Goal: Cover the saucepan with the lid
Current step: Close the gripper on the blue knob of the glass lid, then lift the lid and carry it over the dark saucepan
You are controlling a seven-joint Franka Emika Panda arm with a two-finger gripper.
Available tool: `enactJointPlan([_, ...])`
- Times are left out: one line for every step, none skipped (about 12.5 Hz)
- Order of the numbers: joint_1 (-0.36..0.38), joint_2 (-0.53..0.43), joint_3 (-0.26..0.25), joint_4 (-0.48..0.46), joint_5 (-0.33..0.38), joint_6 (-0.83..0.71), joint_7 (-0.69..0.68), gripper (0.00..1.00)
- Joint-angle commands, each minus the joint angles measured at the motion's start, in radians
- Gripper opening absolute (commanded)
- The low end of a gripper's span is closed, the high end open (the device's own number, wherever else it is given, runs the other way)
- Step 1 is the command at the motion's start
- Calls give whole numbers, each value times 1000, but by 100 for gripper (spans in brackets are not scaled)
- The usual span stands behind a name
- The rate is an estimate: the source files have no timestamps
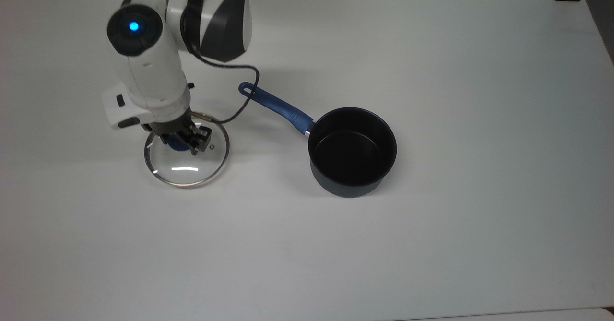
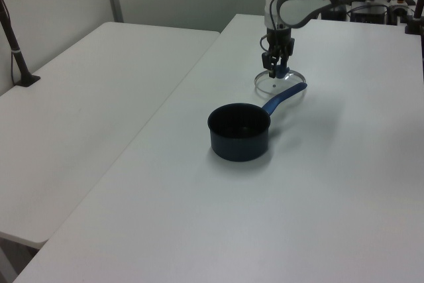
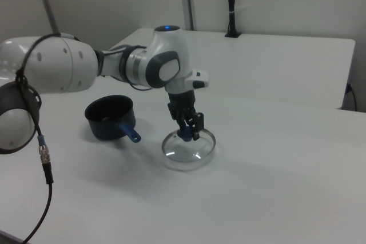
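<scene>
lid (image 1: 187, 160): just above the table, knob between the gripper (image 1: 184, 141) fingers
grip: looks clamped on the knob
pan (image 1: 352, 150): well off to the top view's right

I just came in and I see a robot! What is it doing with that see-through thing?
The white robot arm's gripper has its jaws closed on the blue knob of the round clear glass lid and holds it just above the white table. The small dark saucepan with the long blue handle stands open and uncovered on the top view's right.
</scene>
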Motion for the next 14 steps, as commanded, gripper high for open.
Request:
enactJointPlan([28, -79, -24, 37, 52, -129, 10, 54])
enactJointPlan([51, -77, -48, 77, 63, -164, 11, 54])
enactJointPlan([69, -77, -62, 119, 80, -194, 11, 54])
enactJointPlan([89, -77, -67, 150, 84, -212, 14, 54])
enactJointPlan([109, -77, -68, 172, 85, -238, 20, 54])
enactJointPlan([150, -76, -82, 192, 85, -255, 45, 54])
enactJointPlan([215, -74, -114, 198, 85, -258, 69, 54])
enactJointPlan([283, -73, -143, 198, 85, -266, 92, 54])
enactJointPlan([346, -70, -163, 198, 85, -266, 123, 54])
enactJointPlan([402, -64, -174, 201, 83, -257, 164, 54])
enactJointPlan([434, -53, -174, 219, 83, -249, 201, 54])
enactJointPlan([468, -45, -172, 238, 83, -245, 206, 54])
enactJointPlan([496, -41, -169, 241, 83, -216, 220, 54])
enactJointPlan([517, -34, -168, 240, 83, -190, 259, 54])
